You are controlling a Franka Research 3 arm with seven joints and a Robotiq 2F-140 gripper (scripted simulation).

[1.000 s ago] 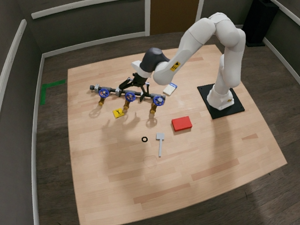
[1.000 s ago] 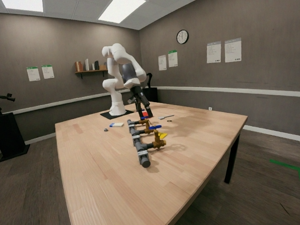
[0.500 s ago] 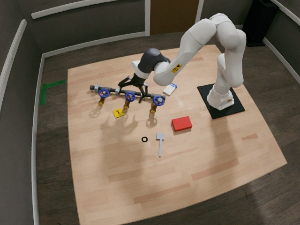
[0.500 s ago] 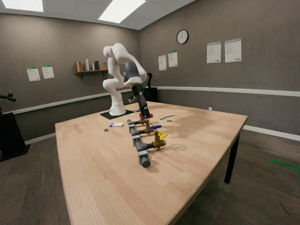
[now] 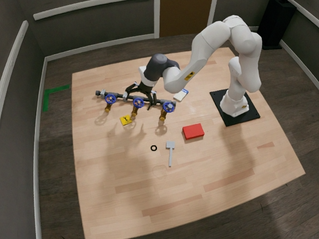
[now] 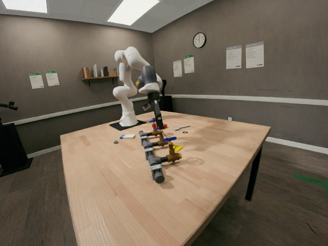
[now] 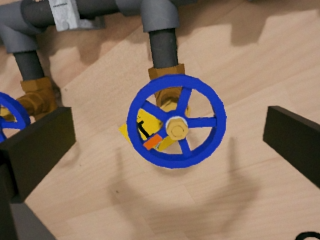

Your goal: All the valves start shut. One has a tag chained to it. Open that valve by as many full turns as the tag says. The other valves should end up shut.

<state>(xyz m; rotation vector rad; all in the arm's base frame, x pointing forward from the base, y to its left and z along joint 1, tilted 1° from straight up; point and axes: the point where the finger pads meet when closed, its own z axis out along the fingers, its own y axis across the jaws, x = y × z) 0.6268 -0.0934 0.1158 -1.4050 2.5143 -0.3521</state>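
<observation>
A grey pipe [image 5: 133,97] on the table carries three brass valves with blue handwheels: left [image 5: 110,98], middle [image 5: 138,102] and right [image 5: 169,106]. A yellow tag [image 5: 125,119] marked "1" lies by the middle valve. My gripper [image 5: 140,98] is open and hangs over the middle handwheel, one finger on each side, not touching it. In the wrist view the middle handwheel [image 7: 175,121] is centred between the two black fingers, with an orange mark on a spoke at the lower left and the yellow tag [image 7: 150,132] partly hidden under it. The gripper also shows in the exterior view [image 6: 158,119].
A red block [image 5: 193,130], a grey spatula-like tool [image 5: 170,151] and a small black ring [image 5: 152,150] lie in front of the valves. A white and blue card [image 5: 181,94] lies behind the pipe. The arm's black base plate [image 5: 234,106] is at the right.
</observation>
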